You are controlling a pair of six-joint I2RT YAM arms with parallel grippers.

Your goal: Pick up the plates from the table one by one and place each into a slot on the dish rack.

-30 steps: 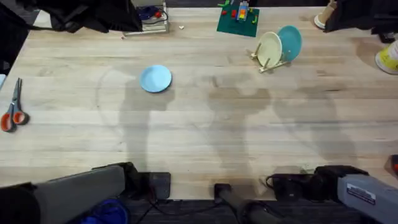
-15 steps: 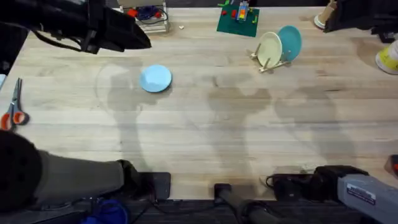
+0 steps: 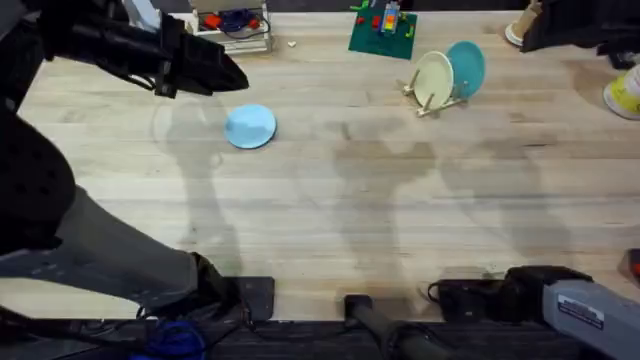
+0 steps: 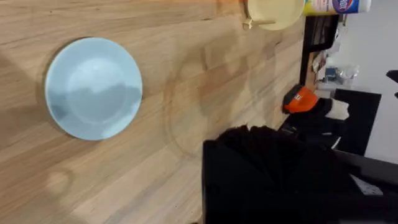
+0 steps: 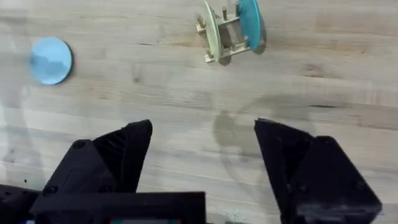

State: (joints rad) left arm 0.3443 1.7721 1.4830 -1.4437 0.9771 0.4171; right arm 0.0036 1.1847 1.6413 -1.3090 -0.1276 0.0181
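A pale blue plate [image 3: 250, 126] lies flat on the table [image 3: 330, 210], left of the middle; the left wrist view has this plate [image 4: 93, 87] close below. My left gripper [image 3: 215, 72] hangs just beyond and to the left of it, apart from it. At the far right the wooden dish rack [image 3: 437, 97] holds a cream plate [image 3: 433, 77] and a teal plate [image 3: 466, 68] upright in its slots. My right gripper [image 5: 202, 162] is open and empty near the table's far right corner, far from the blue plate [image 5: 51, 60].
A white wire stand [image 3: 238, 28] and a green board with coloured bricks [image 3: 382, 32] sit along the far edge. A bottle [image 3: 625, 92] stands at the right edge. The right arm's base [image 3: 560, 295] rests at the front right.
My left arm has swung out over the far left of the table, and its gripper has come nearer to the blue plate. The plates and the right arm have not moved.
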